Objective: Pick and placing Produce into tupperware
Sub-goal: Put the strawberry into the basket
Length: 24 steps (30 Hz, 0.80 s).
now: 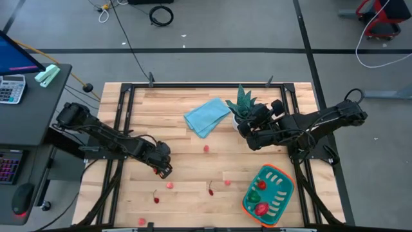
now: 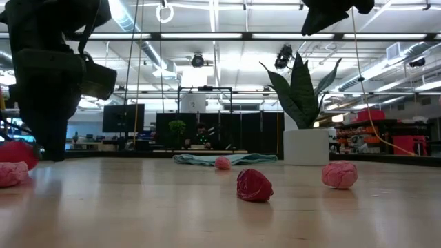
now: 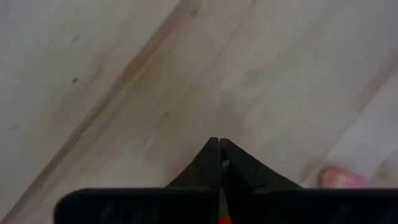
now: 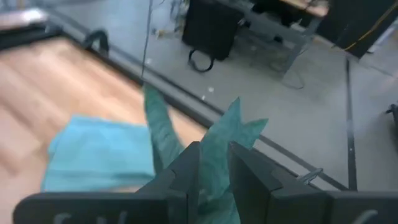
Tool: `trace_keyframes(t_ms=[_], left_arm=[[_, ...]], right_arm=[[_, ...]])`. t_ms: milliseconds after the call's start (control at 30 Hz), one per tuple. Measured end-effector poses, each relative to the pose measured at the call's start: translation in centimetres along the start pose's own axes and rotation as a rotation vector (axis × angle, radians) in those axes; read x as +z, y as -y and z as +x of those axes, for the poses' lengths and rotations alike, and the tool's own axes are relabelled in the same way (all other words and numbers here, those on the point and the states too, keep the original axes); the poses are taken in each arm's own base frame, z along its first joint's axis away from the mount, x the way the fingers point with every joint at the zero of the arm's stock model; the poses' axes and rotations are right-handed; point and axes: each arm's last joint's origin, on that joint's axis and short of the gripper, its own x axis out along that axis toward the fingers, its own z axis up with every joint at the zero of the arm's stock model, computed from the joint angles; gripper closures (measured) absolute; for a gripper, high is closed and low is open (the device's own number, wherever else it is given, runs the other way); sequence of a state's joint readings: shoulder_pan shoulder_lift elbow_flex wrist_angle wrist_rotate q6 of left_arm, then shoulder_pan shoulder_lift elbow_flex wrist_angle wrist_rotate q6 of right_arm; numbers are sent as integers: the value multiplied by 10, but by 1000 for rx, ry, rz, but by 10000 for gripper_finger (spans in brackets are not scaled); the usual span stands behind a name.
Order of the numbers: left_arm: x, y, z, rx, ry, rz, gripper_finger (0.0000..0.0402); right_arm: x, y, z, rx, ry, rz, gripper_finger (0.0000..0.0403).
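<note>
Beside the tupperware (image 1: 269, 191), potted plant (image 1: 243, 106) and cloth (image 1: 207, 116) stand.

Bright, even light falls from long ceiling strip lamps (image 2: 207, 34), which glare white in the low view and leave the arms as dark silhouettes. The pale wooden tabletop (image 3: 124, 74) looks soft and blurred in both wrist views, with faint shadows.
</note>
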<state>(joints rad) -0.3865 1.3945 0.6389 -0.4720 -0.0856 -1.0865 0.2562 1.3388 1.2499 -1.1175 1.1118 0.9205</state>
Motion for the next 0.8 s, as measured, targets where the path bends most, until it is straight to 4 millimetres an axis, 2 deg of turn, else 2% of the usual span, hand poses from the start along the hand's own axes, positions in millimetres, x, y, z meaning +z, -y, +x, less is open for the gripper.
trace_keyframes(t_ms=[167,300,567,800], left_arm=[[6,6,-3,-36,23,31,395],[20,14,-9,-91,88,97,396],[76,31,-35,-212,352,347,398],[119,49,-69,-307,739,590,399]], right_arm=[[-3,-3,0,68,-87,-36,315],[-6,-8,-1,111,-128,-37,316],[-17,-26,-13,258,-209,-56,328],[-18,-22,-30,338,-211,-62,332]])
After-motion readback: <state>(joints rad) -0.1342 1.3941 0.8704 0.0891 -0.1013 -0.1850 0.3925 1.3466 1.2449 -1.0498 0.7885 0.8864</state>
